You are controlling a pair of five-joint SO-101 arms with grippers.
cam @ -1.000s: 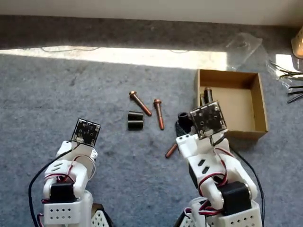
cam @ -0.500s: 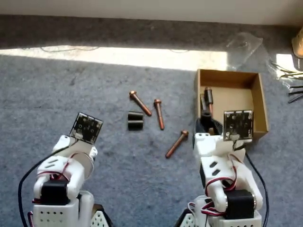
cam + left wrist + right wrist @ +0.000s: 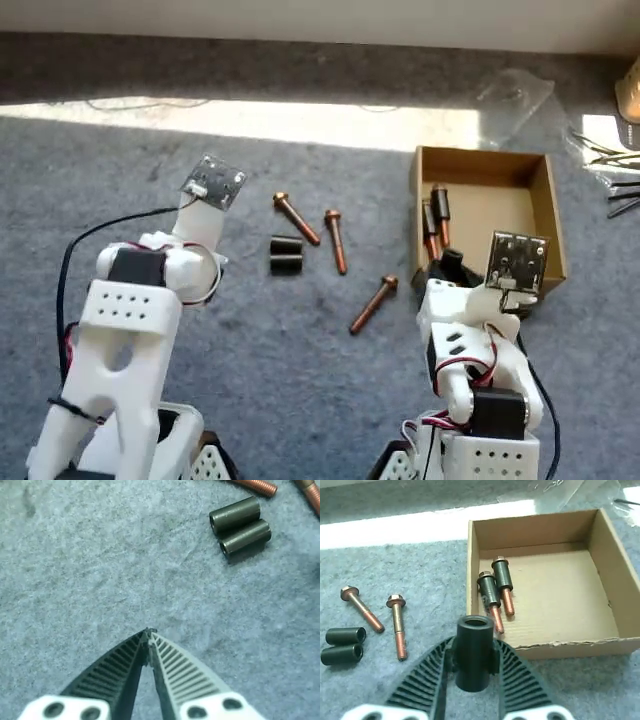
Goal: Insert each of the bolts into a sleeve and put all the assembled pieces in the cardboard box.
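My right gripper [image 3: 474, 649] is shut on an upright black sleeve [image 3: 475, 652], held just in front of the cardboard box [image 3: 540, 530]. Two assembled pieces [image 3: 496, 591] lie inside the box near its left wall. On the carpet, three copper bolts [image 3: 296, 218] [image 3: 335, 240] [image 3: 373, 304] lie loose. Two black sleeves [image 3: 286, 255] rest side by side just left of them. My left gripper [image 3: 149, 633] is shut with nothing in it, low over bare carpet. The two sleeves [image 3: 240, 524] lie a little way ahead of its tips.
Grey carpet covers the floor, crossed by a sunlit strip at the back. A clear plastic bag [image 3: 515, 95] lies behind the box. Black cable ties [image 3: 612, 155] lie at the right edge.
The left arm has risen and stretched forward toward the sleeves. The right arm has swung right toward the box with its sleeve, uncovering the third bolt.
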